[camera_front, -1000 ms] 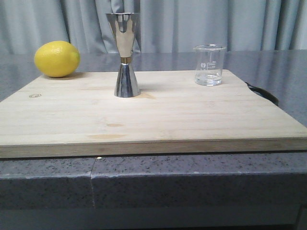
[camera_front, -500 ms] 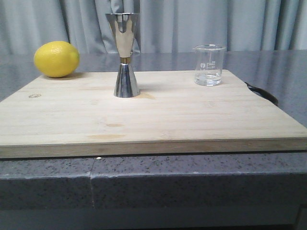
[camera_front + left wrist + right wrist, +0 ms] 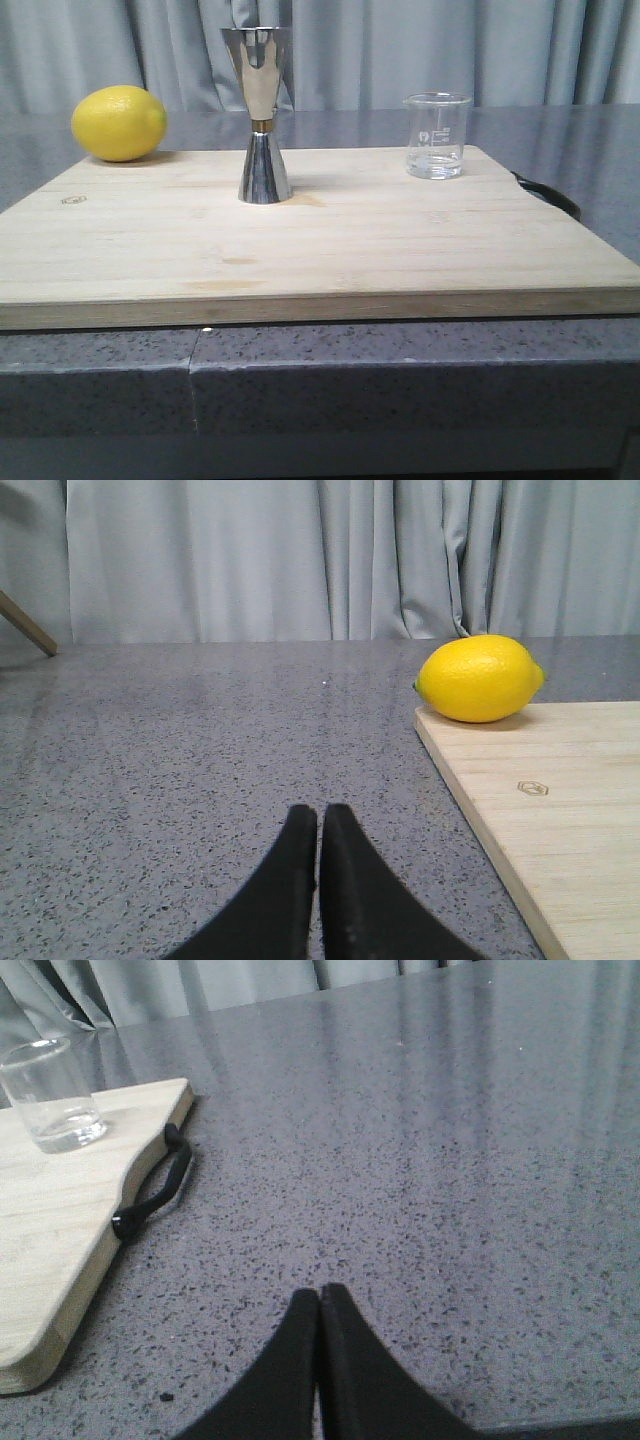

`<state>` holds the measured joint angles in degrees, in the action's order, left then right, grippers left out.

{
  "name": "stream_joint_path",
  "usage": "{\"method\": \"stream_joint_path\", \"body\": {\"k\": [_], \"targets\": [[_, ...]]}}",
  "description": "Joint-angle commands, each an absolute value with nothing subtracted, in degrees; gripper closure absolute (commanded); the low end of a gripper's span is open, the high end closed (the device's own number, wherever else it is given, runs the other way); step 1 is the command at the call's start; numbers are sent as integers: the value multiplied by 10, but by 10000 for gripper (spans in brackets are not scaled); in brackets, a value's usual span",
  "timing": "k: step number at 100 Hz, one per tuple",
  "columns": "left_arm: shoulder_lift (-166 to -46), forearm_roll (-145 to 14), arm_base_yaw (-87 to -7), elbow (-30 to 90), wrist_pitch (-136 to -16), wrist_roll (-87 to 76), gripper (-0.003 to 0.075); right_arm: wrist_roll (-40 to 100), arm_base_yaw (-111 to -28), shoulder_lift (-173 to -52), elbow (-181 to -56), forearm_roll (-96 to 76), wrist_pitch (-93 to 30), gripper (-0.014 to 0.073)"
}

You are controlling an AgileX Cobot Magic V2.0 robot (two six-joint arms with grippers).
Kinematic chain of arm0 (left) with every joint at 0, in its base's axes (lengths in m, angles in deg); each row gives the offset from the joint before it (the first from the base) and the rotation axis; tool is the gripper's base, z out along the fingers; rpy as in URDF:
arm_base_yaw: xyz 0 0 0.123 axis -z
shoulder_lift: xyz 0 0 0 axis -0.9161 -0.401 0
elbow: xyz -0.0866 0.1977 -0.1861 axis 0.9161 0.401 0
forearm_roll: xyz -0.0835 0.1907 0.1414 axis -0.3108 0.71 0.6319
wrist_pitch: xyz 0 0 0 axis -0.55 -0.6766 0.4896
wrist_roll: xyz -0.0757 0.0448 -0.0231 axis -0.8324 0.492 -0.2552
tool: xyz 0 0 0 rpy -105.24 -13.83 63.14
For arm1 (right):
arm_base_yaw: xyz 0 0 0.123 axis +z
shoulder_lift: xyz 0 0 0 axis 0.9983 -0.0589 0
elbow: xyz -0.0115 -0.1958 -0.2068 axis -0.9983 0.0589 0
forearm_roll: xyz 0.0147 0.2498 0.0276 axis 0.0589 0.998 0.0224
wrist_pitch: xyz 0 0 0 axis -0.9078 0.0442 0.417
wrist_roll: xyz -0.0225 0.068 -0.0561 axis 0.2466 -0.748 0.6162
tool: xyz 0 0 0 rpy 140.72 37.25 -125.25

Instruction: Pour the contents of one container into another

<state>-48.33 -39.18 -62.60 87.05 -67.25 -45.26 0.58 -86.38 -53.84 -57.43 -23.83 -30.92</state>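
Front view shows the glass beaker (image 3: 437, 135) standing upright near the far right corner of the wooden board (image 3: 320, 240), a little clear liquid pooled at its bottom, faint printed marks on its thin, transparent wall and a small pouring lip at the rim. Well apart from it, toward the middle of the board's far half, the steel jigger (image 3: 263, 115) stands upright: a polished, mirror-bright hourglass, wide cone above, shorter cone below, with a thin gold band at the narrow waist. Neither end effector appears in this view. From the right wrist the beaker (image 3: 52, 1095) sits on the board's corner, well away from the right end effector (image 3: 319, 1300), whose two black, tapering fingers are pressed together with nothing between them, over bare worktop beside the board. A black looped handle (image 3: 152, 1193) is fixed to that edge of the board. The left end effector (image 3: 320, 820) is likewise closed and empty, over the worktop (image 3: 200, 760) off the board's opposite side. A yellow lemon (image 3: 118, 123), dimpled and oval, lies at the board's far left corner. The board is pale, smooth-grained wood; the worktop is grey speckled stone, and grey pleated curtains (image 3: 450, 50) hang behind.
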Motion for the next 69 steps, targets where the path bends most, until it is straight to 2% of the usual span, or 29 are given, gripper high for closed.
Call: {"method": "stream_joint_path", "body": {"k": [1,69], "targets": [[-467,-392,-628,878,-626,-453,739,6,-868,-527,-559,-237,-405,656],[-467,-392,-628,878,-626,-453,739,6,-868,-527,-559,-237,-434,656]]}}
